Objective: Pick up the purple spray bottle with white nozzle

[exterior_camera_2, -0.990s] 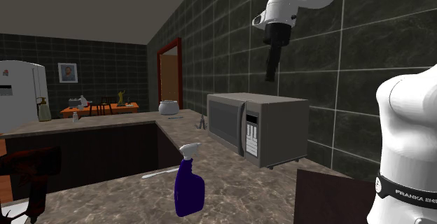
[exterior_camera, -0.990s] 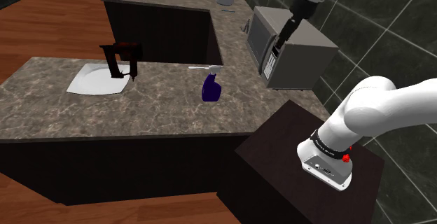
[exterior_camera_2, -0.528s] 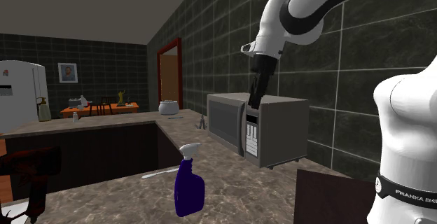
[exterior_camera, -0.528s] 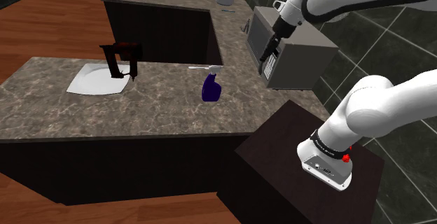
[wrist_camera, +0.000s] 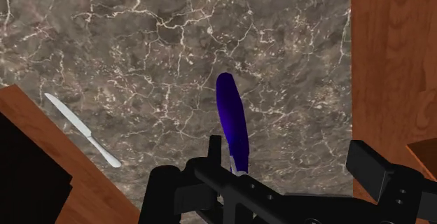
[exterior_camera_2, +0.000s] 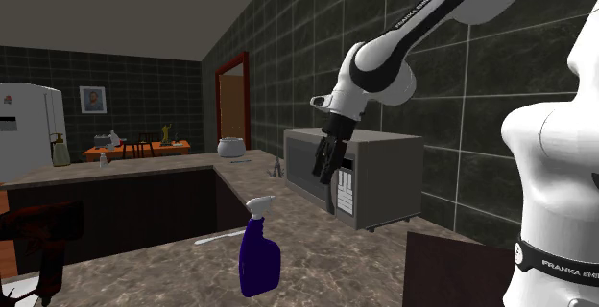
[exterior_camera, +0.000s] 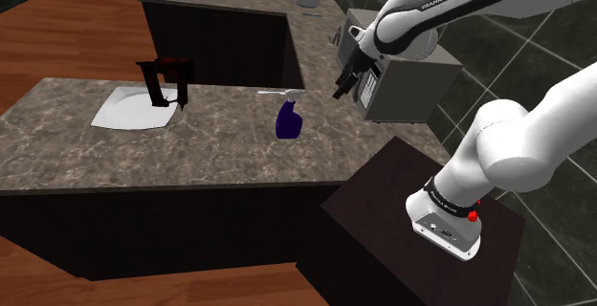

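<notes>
Spray bottle [exterior_camera: 287,120]: set low, twd shoulder view's left of gripper [exterior_camera: 341,90].
Stood upright nr countertop [exterior_camera: 115,161] inner corner; long axis vertical; fingers apart, nothing clasped.

Dark square-tiled walls [exterior_camera_2: 288,46] all round, under a plain grey ceiling [exterior_camera_2: 125,8]. Warm reddish wooden plank floor [exterior_camera: 67,27] down below. A U-shaped counter, with a brown-grey veined stone top [exterior_camera: 67,151] on dark cabinet fronts [exterior_camera: 220,46], runs along the wall. At the far end there's a red-framed doorway [exterior_camera_2: 233,104], a white refrigerator [exterior_camera_2: 29,123] beside a small framed picture [exterior_camera_2: 93,99], and an orange table [exterior_camera_2: 130,149]
</notes>
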{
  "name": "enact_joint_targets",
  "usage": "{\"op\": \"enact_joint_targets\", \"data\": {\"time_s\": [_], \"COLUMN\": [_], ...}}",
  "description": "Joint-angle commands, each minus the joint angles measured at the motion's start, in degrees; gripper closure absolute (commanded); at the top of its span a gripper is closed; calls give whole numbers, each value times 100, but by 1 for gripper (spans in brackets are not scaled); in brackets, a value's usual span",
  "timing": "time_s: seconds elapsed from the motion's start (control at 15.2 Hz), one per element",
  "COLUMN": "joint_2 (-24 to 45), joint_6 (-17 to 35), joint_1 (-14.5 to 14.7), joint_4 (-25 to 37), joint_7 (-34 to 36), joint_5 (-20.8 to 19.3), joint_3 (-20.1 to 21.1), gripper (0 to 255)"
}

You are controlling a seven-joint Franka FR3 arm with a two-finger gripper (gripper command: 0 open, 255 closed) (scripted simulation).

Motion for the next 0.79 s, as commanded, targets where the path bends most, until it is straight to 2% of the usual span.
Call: {"op": "enact_joint_targets", "data": {"time_s": [0.0,0.07,0.2,0.26,0.33,0.4,0.53,0.73], "joint_2": [489,765,1383,1742,2123,2496,3153,3985], "joint_6": [420,562,666,596,451,269,-88,-563], "joint_1": [612,1000,1800,2105,2261,2260,2014,1668], "joint_4": [121,236,557,764,988,1211,1632,2232], "joint_7": [-905,-1458,-2791,-3528,-4233,-4848,-5795,-6790], "joint_5": [732,1247,2586,3362,4111,4758,5710,6642], "joint_3": [-500,-807,-1419,-1640,-1736,-1700,-1423,-1057], "gripper": [0,0,0,0,0,0,0,0]}}
